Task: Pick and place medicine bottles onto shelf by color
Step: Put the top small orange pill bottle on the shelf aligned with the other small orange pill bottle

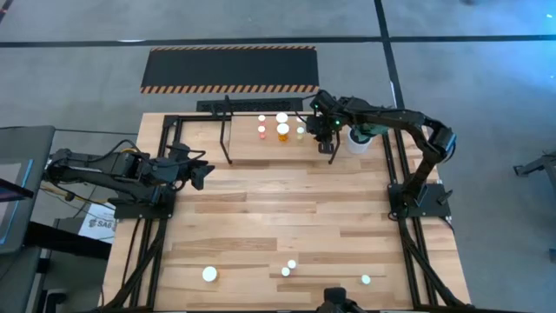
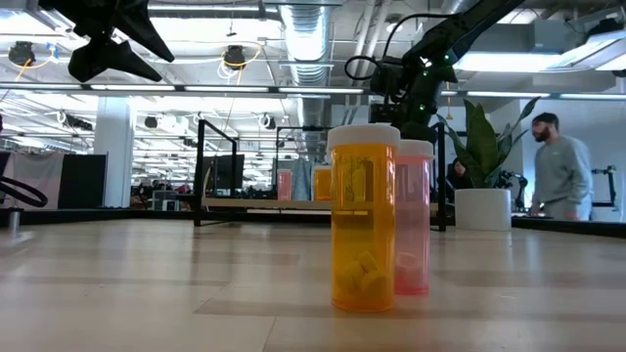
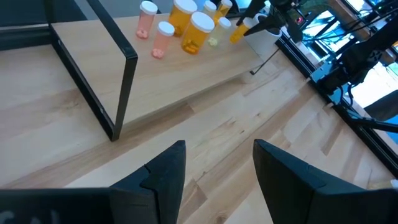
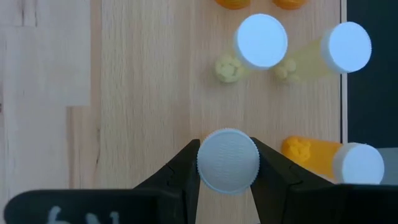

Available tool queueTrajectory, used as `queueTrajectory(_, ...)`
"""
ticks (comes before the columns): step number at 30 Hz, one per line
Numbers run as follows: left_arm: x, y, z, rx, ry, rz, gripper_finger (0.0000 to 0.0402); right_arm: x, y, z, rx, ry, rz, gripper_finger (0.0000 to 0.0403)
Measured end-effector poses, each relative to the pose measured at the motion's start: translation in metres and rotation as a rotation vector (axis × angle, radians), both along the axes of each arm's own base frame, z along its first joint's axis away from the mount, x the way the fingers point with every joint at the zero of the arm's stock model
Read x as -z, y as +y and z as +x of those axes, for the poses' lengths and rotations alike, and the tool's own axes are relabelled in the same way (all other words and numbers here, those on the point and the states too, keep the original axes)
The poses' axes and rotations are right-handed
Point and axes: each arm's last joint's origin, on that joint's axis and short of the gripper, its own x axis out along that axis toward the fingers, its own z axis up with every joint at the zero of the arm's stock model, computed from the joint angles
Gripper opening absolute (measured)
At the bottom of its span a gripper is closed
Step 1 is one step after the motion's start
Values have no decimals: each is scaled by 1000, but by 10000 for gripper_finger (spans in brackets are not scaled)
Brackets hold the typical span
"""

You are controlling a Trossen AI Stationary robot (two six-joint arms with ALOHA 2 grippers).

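The shelf stands at the table's far side, a light board in a black rod frame. On it stand pink, orange and pale medicine bottles with white caps. My right gripper is over the shelf's right end, shut on a white-capped bottle. That bottle's cap hides its body in the right wrist view. My left gripper waits open above the table's left side. More bottles stand near the front edge, among them an orange one and a pink one. My right gripper pinches the bottle's round white cap between its two fingers, one on each side of the rim. The fingers come from above, slanting down. The bottle is upright under them; whether its foot stands on the shelf board I cannot tell.
An orange bottle stands close beside the held one. A white pot with a green plant sits right of the shelf. A black mat with striped edges lies beyond the table. A person stands in the room behind.
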Motion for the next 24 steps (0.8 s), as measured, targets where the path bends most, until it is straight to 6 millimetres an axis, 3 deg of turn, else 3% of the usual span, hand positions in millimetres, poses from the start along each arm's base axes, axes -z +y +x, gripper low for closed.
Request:
queueTrajectory(5,0,0,0,-1,-1,-1,174,12,3,-2,-2,2,2,132)
queueTrajectory(24,0,0,0,-25,-12,-13,174,13,0,-1,26,-9,-36,134)
